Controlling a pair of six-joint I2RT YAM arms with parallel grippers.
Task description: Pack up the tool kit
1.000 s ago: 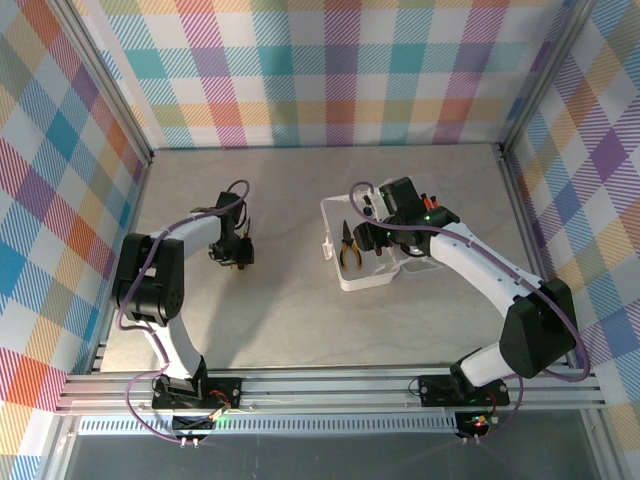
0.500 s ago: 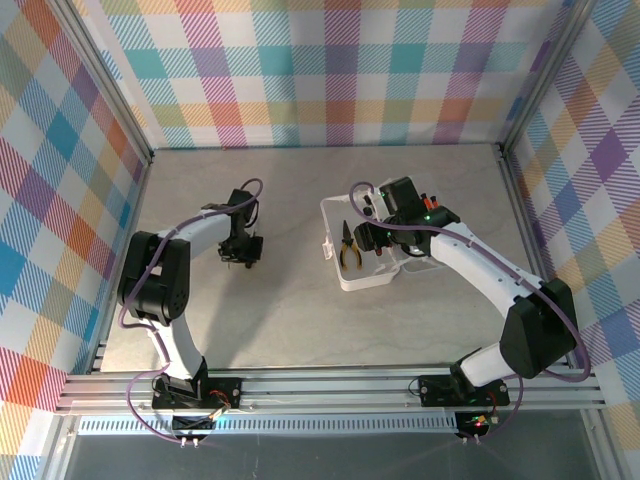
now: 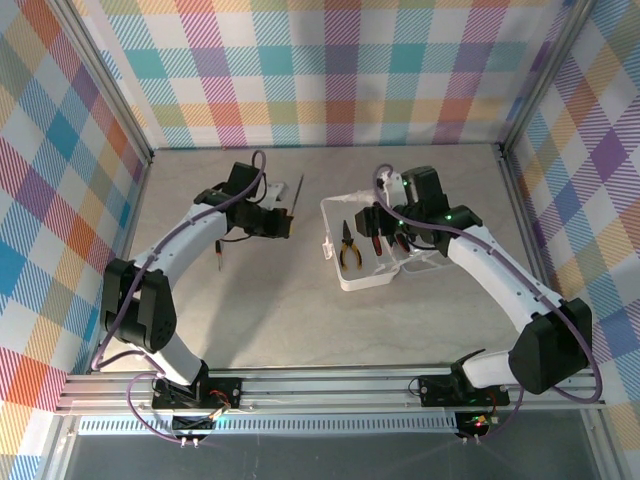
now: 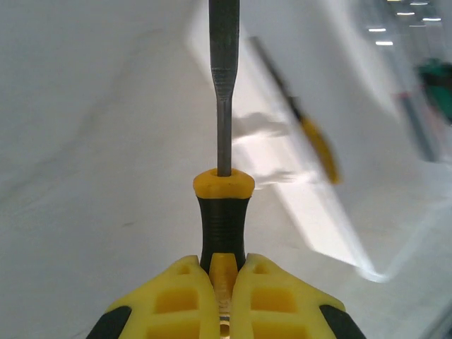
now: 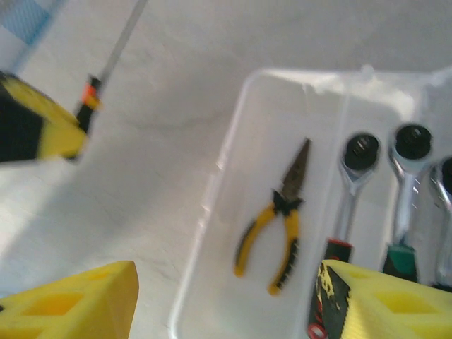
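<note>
A pale grey, faintly marbled table (image 3: pixel 300 320) is boxed in by 3 plaid walls (image 3: pixel 330 70) at 9, 12 and 3 o'clock. Silver metal posts (image 3: pixel 122 105) edge the corners. A slotted rail (image 3: pixel 330 385) runs along 6 o'clock. The light is even.

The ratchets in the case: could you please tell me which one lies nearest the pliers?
The red-handled ratchet, right beside the yellow-handled pliers in the right wrist view; the green-handled ratchet lies one place farther off.

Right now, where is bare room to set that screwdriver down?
For the screwdriver: bare table between the case and the arm bases, and behind the case toward the back wall. In the case, there is room beside the pliers; the ratchets side is crowded.
</note>
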